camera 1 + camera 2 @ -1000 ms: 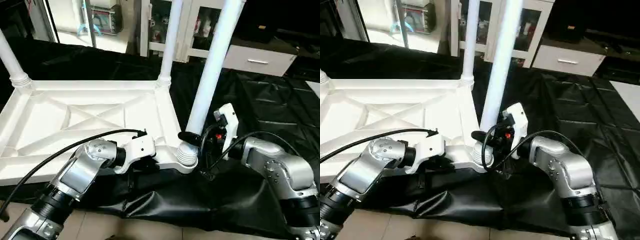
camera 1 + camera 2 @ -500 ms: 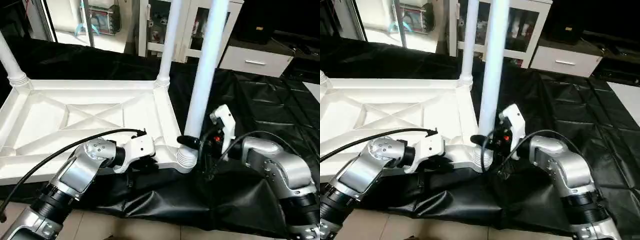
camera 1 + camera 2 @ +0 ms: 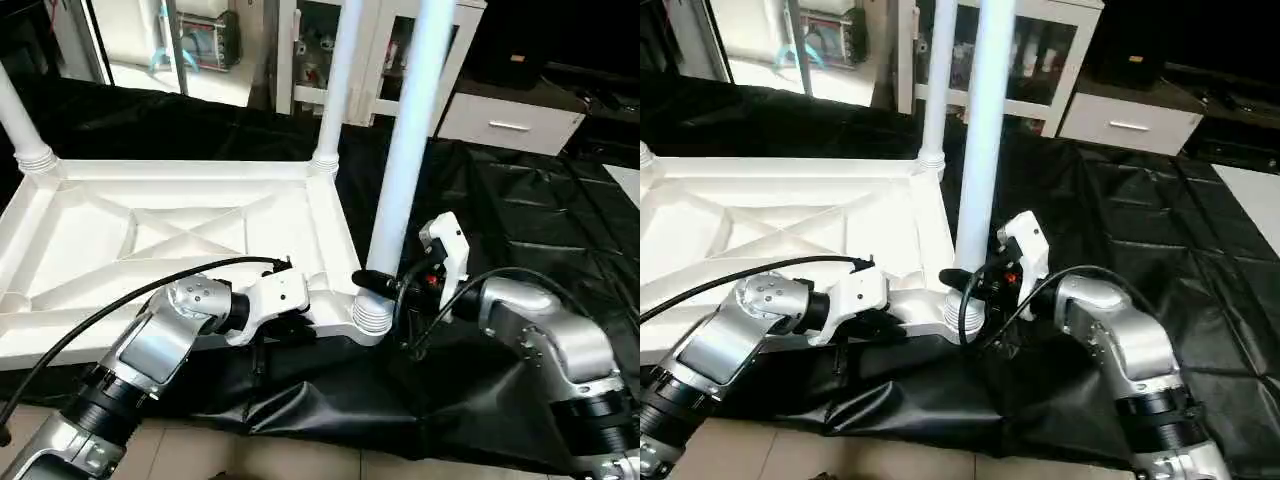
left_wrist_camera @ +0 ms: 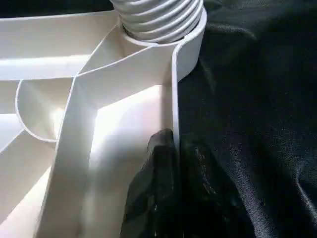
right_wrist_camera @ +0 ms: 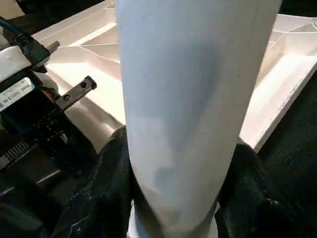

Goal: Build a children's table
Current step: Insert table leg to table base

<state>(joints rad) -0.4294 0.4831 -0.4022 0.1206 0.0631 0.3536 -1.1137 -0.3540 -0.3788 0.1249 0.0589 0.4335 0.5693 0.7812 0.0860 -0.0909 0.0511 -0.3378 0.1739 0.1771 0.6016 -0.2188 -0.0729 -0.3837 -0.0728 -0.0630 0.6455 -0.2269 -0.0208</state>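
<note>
The white table top point(image 3: 150, 235) lies upside down on a black sheet, ribbed underside up. Legs stand in its far left socket point(image 3: 20, 115) and far right socket point(image 3: 335, 90). A third white leg point(image 3: 405, 150) stands almost upright in the near right corner socket point(image 3: 372, 312), its threaded collar point(image 4: 158, 20) showing above the socket. My right gripper point(image 3: 385, 285) is shut on this leg just above the collar, one black finger point(image 5: 111, 183) on each side. My left gripper point(image 4: 171, 144) is shut on the top's near rim point(image 4: 174, 99), a short way from that corner.
The black sheet point(image 3: 520, 200) covers the floor under and around the table top, wrinkled at the near edge. White cabinets point(image 3: 390, 60) and a drawer unit point(image 3: 510, 120) stand behind. A black cable point(image 3: 120, 305) loops over my left forearm.
The near right leg has swung from leaning right to almost upright, with my right gripper still on it. My left gripper has kept its hold on the rim.
</note>
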